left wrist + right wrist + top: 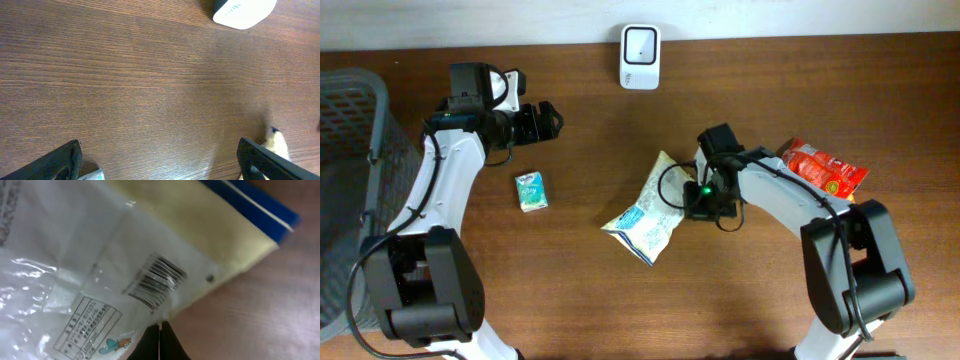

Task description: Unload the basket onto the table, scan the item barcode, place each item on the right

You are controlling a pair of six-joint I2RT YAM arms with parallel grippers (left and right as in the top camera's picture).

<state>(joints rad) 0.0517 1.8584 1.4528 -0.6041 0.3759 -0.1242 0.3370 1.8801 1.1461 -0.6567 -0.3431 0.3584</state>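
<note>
Two arms over a wooden table (820,80); the relation that matters is between the right gripper (690,200), the snack bag (645,215) and the scanner (640,57).

(a) Right gripper: clenched, its dark fingertips (160,342) pressed together at the bag's long edge. The wrist view suggests they pinch the film there, though the contact itself is partly hidden.

(b) Snack bag: lies flat on the table and spreads away from the gripper's tips toward the robot's left. Its long axis runs crosswise to the gripper's reach, one end toward the robot's base and the other toward the scanner's side of the table. The grip sits about midway along that axis.

(c) Barcode (155,282): just beyond the fingertips, on the clear panel, facing up toward the wrist camera.

(d) Scanner: well apart from the gripper, ahead of it and somewhat to its left, past the bag's far end.

(e) Left gripper (548,122): released, fingers spread wide, holding nothing; it stands on the far side of the bag from the right gripper, well apart from it.

Judgement: the right arm is the one on the item, so the coming move is likely a brief opening of its gripper, then closing it again at the bag.
</note>
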